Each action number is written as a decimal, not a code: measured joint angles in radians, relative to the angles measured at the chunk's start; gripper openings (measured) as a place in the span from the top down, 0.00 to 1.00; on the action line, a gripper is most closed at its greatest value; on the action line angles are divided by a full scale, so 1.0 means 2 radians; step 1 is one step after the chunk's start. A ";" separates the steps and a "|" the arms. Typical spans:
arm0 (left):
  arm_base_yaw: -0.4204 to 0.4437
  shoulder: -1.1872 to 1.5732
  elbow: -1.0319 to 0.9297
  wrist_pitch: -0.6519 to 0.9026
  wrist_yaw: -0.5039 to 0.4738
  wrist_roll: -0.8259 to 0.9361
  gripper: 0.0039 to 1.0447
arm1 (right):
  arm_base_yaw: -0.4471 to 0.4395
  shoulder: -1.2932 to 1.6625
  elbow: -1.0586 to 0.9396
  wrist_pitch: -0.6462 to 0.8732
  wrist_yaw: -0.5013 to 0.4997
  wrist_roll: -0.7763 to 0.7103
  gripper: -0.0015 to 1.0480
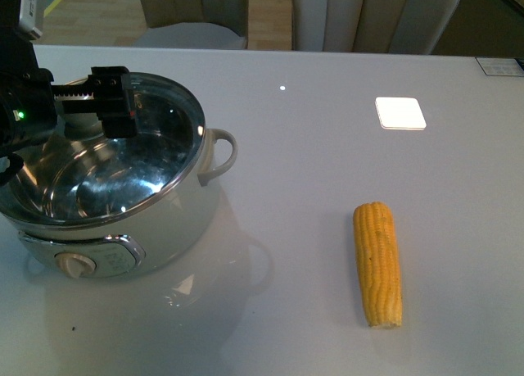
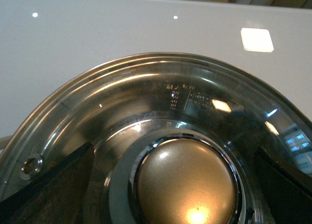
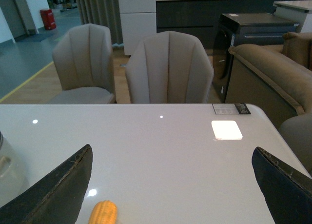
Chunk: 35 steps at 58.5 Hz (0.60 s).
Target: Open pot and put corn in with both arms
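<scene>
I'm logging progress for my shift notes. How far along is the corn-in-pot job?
Done: nothing is visibly finished, and the glass lid appears to sit on the pot. In hand: the left gripper is open around the lid's knob, not closed on it. Left: lift the lid, then the open right gripper must fetch the corn, lying on the table.

We see a glossy white counter (image 1: 270,327) with a bright square reflection (image 1: 400,113) toward its far right side and a small printed label (image 1: 499,65) at its far right corner. Past the far edge stand a beige chair (image 3: 83,63) and a second chair (image 3: 169,68). Beyond the right edge sits a brown sofa (image 3: 263,72), with a black cabinet (image 3: 253,31) behind it.
</scene>
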<state>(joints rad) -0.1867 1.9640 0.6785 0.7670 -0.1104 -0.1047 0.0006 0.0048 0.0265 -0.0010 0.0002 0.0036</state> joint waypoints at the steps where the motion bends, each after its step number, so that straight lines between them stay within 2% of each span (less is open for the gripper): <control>1: 0.000 0.001 0.000 0.000 0.000 0.000 0.06 | 0.000 0.000 0.000 0.000 0.000 0.000 0.08; 5: -0.003 0.007 0.001 0.000 -0.005 0.002 0.08 | 0.000 0.000 0.000 0.000 0.000 0.000 0.08; 24: -0.006 0.009 0.004 0.008 -0.012 0.005 0.54 | 0.000 0.000 0.000 0.000 0.000 0.000 0.08; 35: -0.006 0.008 0.004 0.008 -0.016 0.017 0.57 | 0.000 0.000 0.000 0.000 0.000 0.000 0.08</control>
<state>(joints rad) -0.1993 1.9793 0.6861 0.7834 -0.1429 -0.0711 0.0006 0.0048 0.0265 -0.0010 0.0002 0.0036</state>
